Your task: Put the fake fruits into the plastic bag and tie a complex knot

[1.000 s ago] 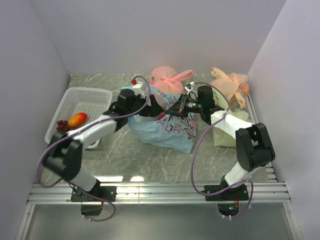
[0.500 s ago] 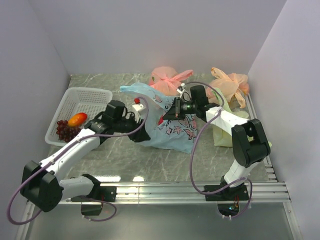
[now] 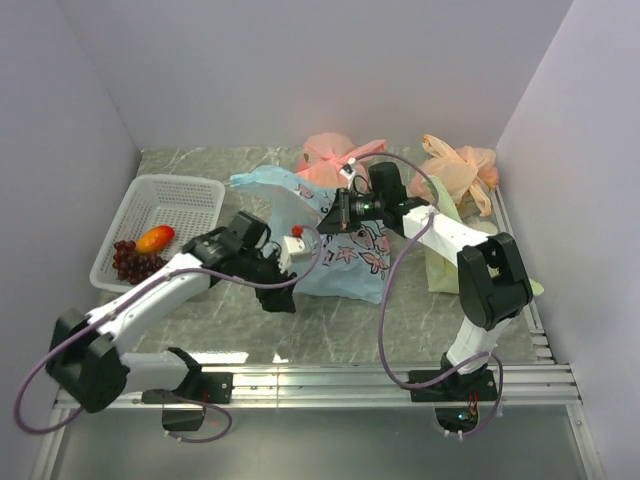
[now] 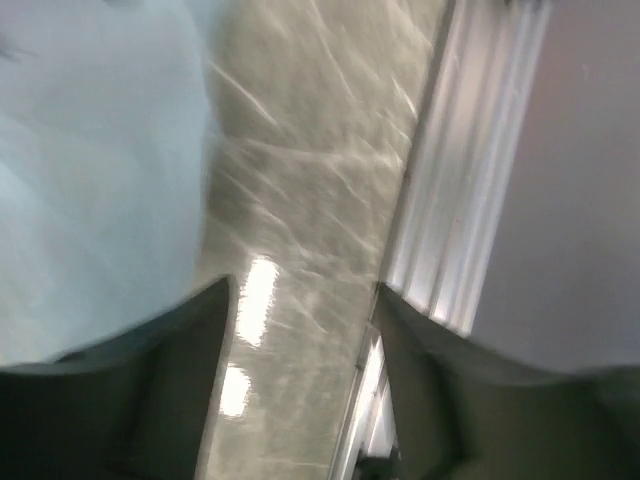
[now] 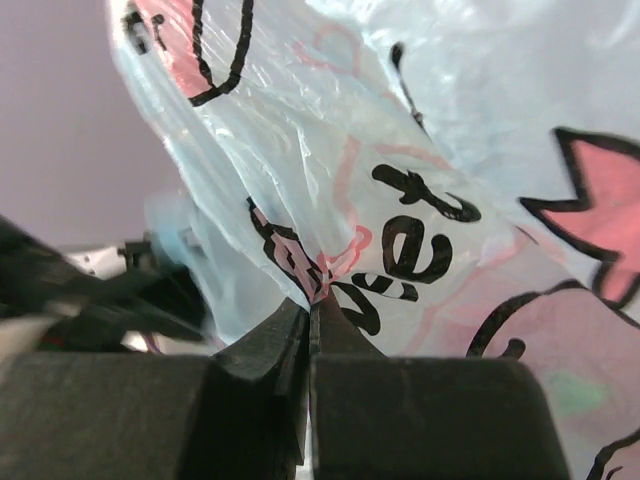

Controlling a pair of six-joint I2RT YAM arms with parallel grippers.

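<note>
Right tool (image 5: 310, 308) clamped on plastic bag (image 5: 430, 130), left tool (image 4: 300, 300) apart; we judge it light, limp, slippery, best pinched where bunched.

Blurry: L fingers (image 4: 170, 390) spread over marbled table (image 4: 310, 170), plastic bag (image 4: 90, 170) upper left, metal rail (image 4: 455, 200) on rt.

Grey table (image 3: 330, 320) bears a basket (image 3: 175, 182), blue bag (image 3: 350, 272), 2 pink bags (image 3: 328, 152), green bag (image 3: 445, 276).

Fruits (image 3: 150, 241) in basket (image 3: 196, 184) at left, plastic bag (image 3: 352, 268) mid-table, other bags (image 3: 328, 152) behind
</note>
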